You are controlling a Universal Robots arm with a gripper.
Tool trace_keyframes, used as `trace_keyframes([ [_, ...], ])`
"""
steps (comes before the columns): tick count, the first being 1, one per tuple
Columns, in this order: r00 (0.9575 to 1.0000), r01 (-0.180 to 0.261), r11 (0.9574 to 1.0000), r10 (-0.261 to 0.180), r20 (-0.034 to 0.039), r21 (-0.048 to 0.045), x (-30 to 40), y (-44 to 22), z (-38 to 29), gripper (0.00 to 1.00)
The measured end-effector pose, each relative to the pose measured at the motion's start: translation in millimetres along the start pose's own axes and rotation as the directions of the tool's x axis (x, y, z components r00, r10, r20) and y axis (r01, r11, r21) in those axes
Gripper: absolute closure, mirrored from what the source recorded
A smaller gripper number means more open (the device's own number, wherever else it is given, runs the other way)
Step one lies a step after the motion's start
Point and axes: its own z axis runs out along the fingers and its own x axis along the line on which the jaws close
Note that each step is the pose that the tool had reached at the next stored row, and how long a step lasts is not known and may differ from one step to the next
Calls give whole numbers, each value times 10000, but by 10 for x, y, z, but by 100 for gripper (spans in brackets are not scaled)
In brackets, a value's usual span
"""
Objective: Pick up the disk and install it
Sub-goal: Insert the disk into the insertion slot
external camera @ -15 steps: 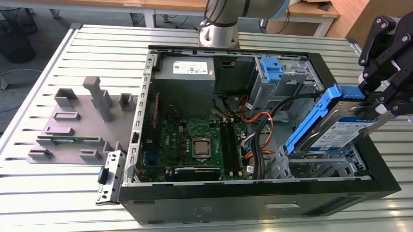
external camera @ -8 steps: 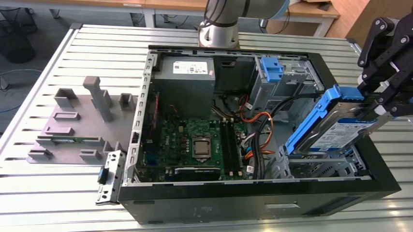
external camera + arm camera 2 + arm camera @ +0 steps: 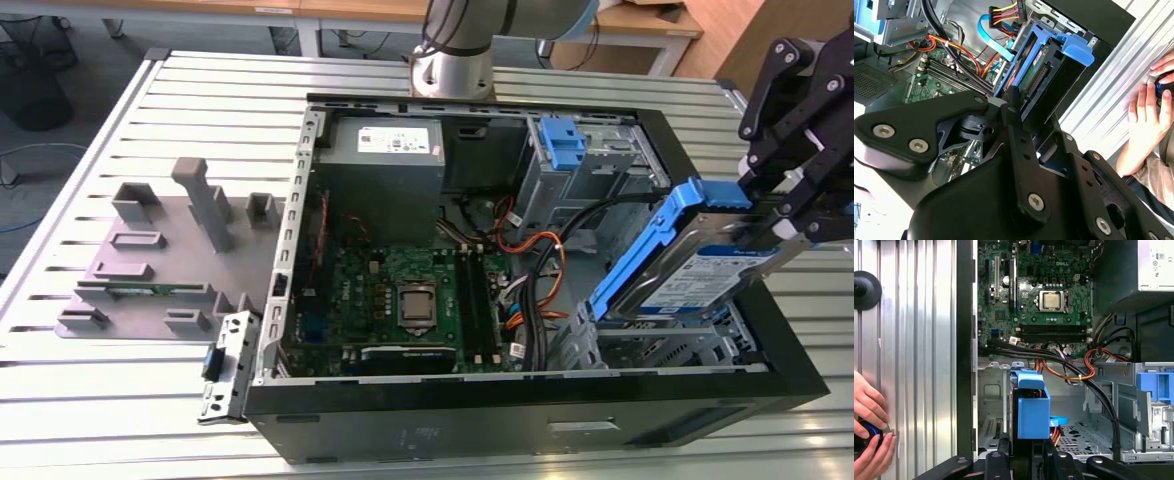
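You have the gripper (image 3: pixel 778 212) clenched on the disk (image 3: pixel 697 265), its black fingers (image 3: pixel 1013 110) clamping the upper end by the blue rails. The disk hangs steeply tilted over the open computer case (image 3: pixel 534 405), at the exterior view's right. Its lower end dips inside, above the metal drive bay (image 3: pixel 654 345) and beside the motherboard (image 3: pixel 400 290); whether it touches the bay, you cannot tell. A person's hand (image 3: pixel 869 412) rests on the slatted table (image 3: pixel 134 385) just outside the case wall
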Motion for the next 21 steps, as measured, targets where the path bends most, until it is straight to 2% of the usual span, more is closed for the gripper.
trace_keyframes([
  [21,10000,0,10000,0,-2,0,2,-1,49,65],
])
